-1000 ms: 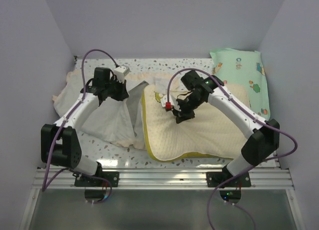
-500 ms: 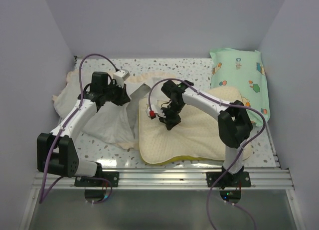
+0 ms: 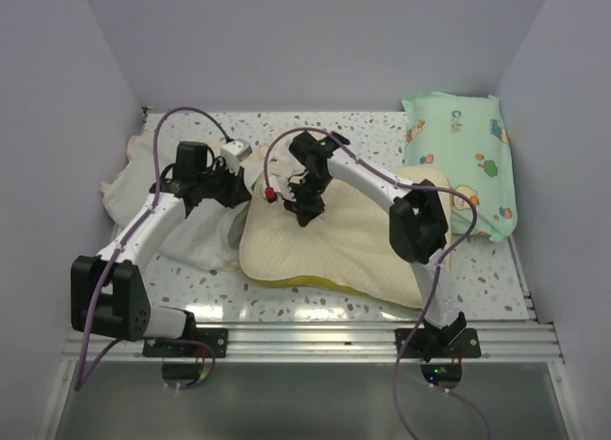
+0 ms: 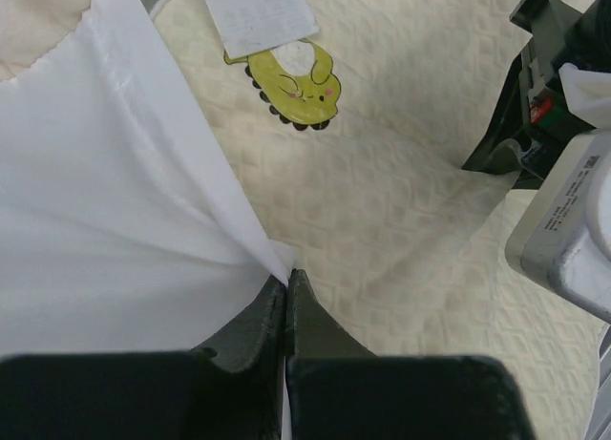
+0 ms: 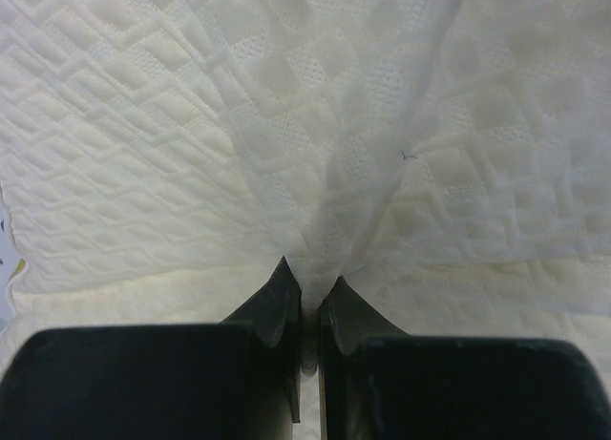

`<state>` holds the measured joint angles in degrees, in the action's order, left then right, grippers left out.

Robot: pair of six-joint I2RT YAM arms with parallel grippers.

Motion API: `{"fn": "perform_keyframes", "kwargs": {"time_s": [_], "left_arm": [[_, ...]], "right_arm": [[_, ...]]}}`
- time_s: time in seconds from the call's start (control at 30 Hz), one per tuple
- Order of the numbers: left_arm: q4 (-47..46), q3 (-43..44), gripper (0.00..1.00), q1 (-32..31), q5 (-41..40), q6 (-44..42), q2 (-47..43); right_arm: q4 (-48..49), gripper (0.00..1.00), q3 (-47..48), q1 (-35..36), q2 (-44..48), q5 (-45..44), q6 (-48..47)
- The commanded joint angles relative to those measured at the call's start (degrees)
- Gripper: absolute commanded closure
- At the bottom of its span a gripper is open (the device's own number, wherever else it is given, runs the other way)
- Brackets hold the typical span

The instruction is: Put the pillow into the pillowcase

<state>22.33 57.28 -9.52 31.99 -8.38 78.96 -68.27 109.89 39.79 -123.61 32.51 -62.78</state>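
Quilted matt pillow [image 3: 334, 244] (soft cloth)

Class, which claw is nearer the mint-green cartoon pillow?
Right. The right claw pinches the pillow, left of the mint-green pillow; the left claw holds the pillowcase farther left.

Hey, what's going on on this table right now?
Two robot arms are at work. The left tool is shut on an edge of the limp grey-and-cream fabric pillowcase, holding it raised. The right tool pinches a fold of the flat, pale cream-yellow quilted pillow beside the raised edge. Most of the pillow lies outside.
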Motion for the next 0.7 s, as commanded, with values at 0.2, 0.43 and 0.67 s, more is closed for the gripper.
{"fn": "perform_keyframes", "kwargs": {"time_s": [0.2, 0.43, 0.67], "left_arm": [[1.1, 0.7, 1.0, -0.3, 0.3, -3.0, -1.1], [1.8, 0.6, 1.0, -0.3, 3.1, -2.4, -1.4], [0.4, 0.4, 1.0, -0.3, 4.8, 1.2, -1.4]], "right_arm": [[-8.8, 1.0, 3.3, 0.7, 6.8, 2.7, -5.5], [-3.7, 1.0, -0.9, -5.1, 16.5, 2.9, -1.8], [21.3, 1.0, -6.2, -6.0, 15.6, -5.4, 19.2]]}}
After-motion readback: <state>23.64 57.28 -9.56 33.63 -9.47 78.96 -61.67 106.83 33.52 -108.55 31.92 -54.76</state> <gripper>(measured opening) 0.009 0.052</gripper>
